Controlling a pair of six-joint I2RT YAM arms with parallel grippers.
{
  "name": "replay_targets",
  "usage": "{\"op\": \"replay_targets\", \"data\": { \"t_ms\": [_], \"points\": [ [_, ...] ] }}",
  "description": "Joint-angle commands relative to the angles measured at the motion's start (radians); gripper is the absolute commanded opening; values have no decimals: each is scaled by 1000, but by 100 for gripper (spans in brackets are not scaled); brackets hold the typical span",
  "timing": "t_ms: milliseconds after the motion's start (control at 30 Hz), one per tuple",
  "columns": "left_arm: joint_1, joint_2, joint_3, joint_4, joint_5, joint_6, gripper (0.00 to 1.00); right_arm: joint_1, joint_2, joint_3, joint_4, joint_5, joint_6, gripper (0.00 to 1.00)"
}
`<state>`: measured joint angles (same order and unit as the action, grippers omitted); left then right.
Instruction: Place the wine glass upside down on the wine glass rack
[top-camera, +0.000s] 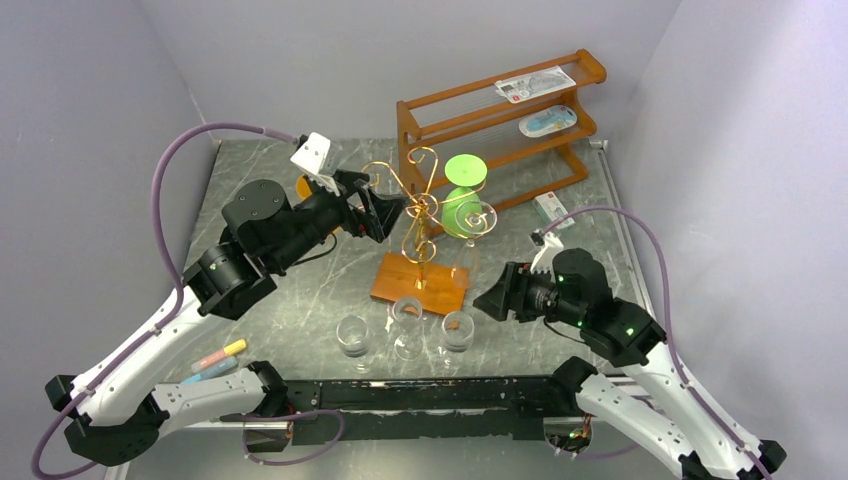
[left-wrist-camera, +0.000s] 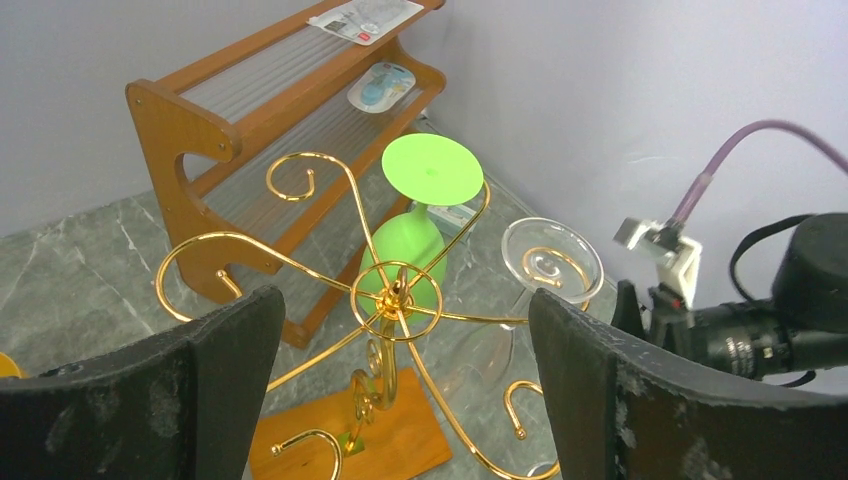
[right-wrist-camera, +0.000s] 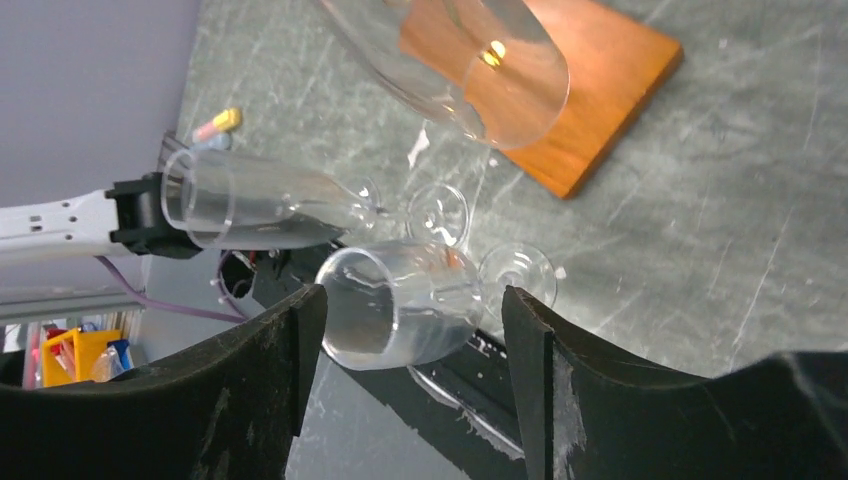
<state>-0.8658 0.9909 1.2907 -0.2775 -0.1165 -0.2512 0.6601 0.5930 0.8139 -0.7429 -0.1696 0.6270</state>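
The gold wire rack (top-camera: 420, 212) stands on its orange-brown base (top-camera: 420, 284) mid-table. A green wine glass (top-camera: 462, 195) and a clear wine glass (top-camera: 479, 222) hang upside down on its right arms. Three clear glasses stand upright in front of the base: left (top-camera: 353, 335), middle (top-camera: 407, 322), right (top-camera: 457, 330). My left gripper (top-camera: 385, 212) is open and empty, just left of the rack top; its view shows the rack hub (left-wrist-camera: 392, 296). My right gripper (top-camera: 490, 300) is open and empty, facing the right glass (right-wrist-camera: 400, 305), which shows between its fingers.
A brown three-tier shelf (top-camera: 500, 120) with packets stands at the back right. A small white packet (top-camera: 552, 208) lies near it. Markers (top-camera: 220, 356) lie at the front left. An orange object (top-camera: 303, 186) sits behind the left gripper. The black rail (top-camera: 420, 395) runs along the near edge.
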Motion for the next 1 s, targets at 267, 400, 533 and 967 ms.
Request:
{"op": "replay_targets", "data": {
  "t_ms": [267,400,533,967],
  "points": [
    [-4,0,-29,36,-16,-2,95,0,37,-135,38,-108,67,69],
    [-5,4,-37,49,-9,-3,95,0,81,-170,79,-126,64,69],
    [-5,9,-33,36,-7,0,95,-1,96,-167,68,-122,57,68],
    [-4,12,-45,32,1,9,95,2,159,-63,-108,6,34,29]
  ]
}}
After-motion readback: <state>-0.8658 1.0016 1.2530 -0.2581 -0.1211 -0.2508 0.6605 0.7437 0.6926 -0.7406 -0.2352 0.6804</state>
